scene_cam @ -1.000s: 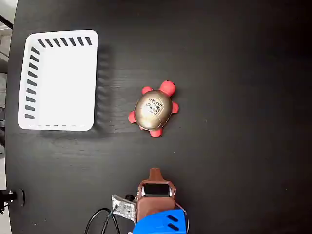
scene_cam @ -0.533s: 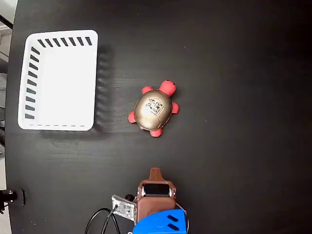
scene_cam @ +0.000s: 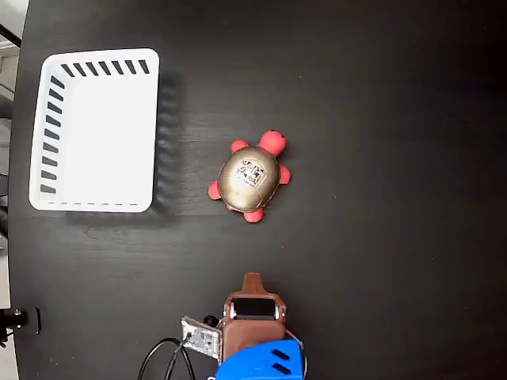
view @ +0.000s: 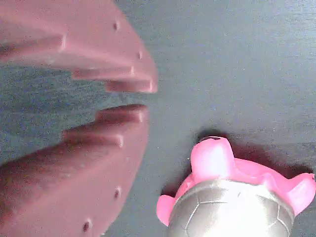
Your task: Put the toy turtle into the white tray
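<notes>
Toy turtle [scene_cam: 252,178], round with a shiny gold shell and pink legs, sits on the black table [scene_cam: 380,119] ahead of the nearly closed, empty brown claw [scene_cam: 252,279], with the white slotted tray [scene_cam: 97,131] far up-left.

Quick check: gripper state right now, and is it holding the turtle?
Gripper: nearly shut, only a narrow gap between the fingertips, holding nothing. The toy turtle sits untouched on the table.
</notes>
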Tool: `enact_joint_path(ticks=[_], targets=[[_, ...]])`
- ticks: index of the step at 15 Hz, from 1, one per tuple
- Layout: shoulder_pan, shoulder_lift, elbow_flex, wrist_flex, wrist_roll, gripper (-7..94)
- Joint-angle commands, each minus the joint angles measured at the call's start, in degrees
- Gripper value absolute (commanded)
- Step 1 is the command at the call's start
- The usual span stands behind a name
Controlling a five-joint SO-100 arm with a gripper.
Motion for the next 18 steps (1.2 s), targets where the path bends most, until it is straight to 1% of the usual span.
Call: enact_joint_path(ticks=[1,3,7,9,10,12,13,15,18], targets=[[-0.18,4.39,-0.26,0.62,0.53,0],[-3.08,2.37,-0.44,-0.70,-2.46,0],[-6.06,-18.90,-4.83,-10.63,-4.75,0],[-3.96,-31.11,-9.93,-16.17,-6.42,0],[-2.02,-36.56,-15.12,-16.08,-8.00,0],[1.76,-46.41,-27.77,-12.74,-13.71,0],[3.43,-51.24,-33.84,-11.25,-18.19,0],[5.98,-60.56,-44.65,-10.37,-27.07,0],[5.19,-71.28,-55.90,-6.06,-38.06,0]])
